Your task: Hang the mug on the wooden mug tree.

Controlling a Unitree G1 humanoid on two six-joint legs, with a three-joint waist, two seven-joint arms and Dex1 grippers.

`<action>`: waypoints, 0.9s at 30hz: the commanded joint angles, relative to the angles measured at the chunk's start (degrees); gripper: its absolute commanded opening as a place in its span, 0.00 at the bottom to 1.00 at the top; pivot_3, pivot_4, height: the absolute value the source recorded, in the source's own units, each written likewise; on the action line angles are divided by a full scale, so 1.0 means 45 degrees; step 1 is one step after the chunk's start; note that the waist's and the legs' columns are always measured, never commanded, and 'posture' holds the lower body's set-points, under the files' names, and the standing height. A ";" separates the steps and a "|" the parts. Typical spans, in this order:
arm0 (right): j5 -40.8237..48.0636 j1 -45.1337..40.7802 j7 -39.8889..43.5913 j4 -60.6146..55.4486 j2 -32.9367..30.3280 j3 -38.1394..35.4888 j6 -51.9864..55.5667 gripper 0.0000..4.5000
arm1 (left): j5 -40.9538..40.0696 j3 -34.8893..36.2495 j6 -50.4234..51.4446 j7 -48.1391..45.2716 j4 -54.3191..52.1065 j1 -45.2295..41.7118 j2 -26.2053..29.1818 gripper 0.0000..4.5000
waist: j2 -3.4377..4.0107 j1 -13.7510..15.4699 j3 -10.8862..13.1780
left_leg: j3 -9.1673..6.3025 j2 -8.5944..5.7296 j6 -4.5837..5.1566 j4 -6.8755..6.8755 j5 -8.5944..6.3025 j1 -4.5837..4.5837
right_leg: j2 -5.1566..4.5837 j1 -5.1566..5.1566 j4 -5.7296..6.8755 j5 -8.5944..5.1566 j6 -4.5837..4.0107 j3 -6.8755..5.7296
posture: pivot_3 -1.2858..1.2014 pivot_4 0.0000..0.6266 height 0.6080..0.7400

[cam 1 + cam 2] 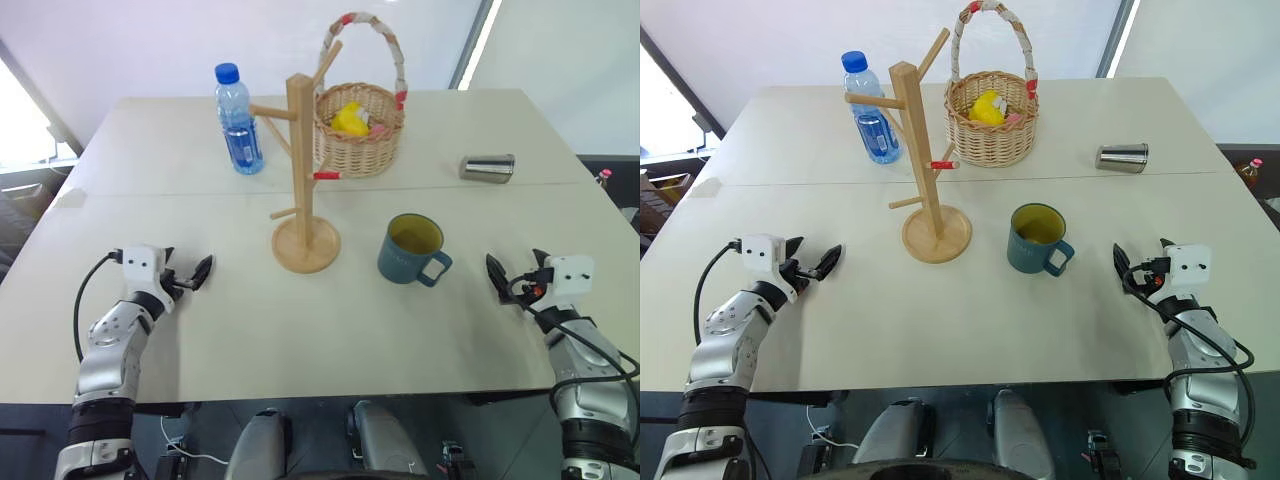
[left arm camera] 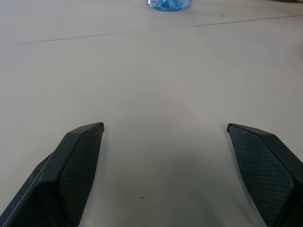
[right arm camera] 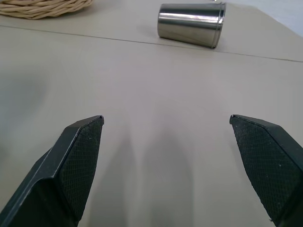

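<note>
Nearby, steel cup (image 3: pixel 191 24) on its side

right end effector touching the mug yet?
Apart. The left eye view shows bare table between the right end effector and the mug, whose handle points toward it. It is open and empty.

You have a pale beige table (image 1: pixel 200 330) with a seam running across it from the left edge to the right. Beyond the seam, toward the far edge, stand a water bottle (image 1: pixel 238 120) and a wicker basket (image 1: pixel 358 128), and a steel cup (image 1: pixel 487 168) lies on its side nearer the right edge. On the near side of the seam, the wooden mug tree (image 1: pixel 303 190) stands mid-table, with the mug (image 1: pixel 410 249) upright just to its right.
</note>
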 commanded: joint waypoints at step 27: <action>0.1044 0.4424 0.1502 -0.6082 -0.0141 0.0589 0.1177 0.98 | -0.3123 -0.1860 0.1927 -0.4976 -0.6067 0.2662 0.0874 1.00 | 0.0007 0.0016 -0.0003 | -0.0001 0.0003 0.0000 -0.0001 -0.0001 -0.0005 | -0.0018 0.0009 -0.0016 -0.0007 -0.0012 0.0003 | 0.52 0.24 1.00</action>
